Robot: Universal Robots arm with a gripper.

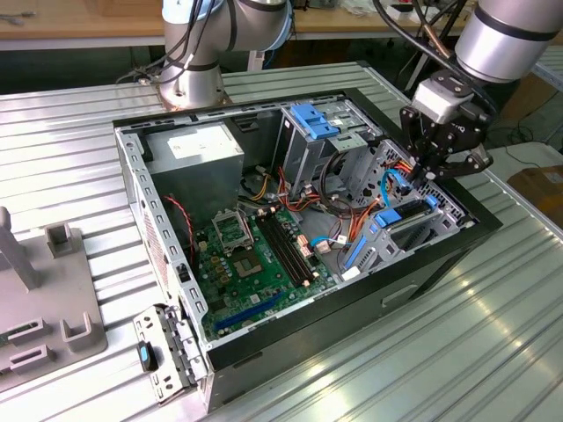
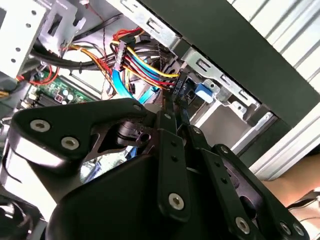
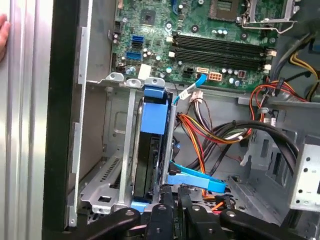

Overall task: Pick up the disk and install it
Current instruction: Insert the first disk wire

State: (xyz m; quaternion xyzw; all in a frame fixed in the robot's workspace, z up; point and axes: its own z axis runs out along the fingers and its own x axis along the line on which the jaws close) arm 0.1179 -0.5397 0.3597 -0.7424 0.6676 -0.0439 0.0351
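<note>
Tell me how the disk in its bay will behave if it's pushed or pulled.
The disk looks rigid, a dark slab in a blue frame, so it shouldn't flex. Standing on edge between the metal bay walls, it will probably slide along them rather than tip. Its thick body suggests it is heavy for its size.

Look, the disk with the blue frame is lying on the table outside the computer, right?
No. The disk with the blue frame is not on the table: it stands on edge in a metal bay inside the open computer case, close to the gripper. The first wrist view shows it.
</note>
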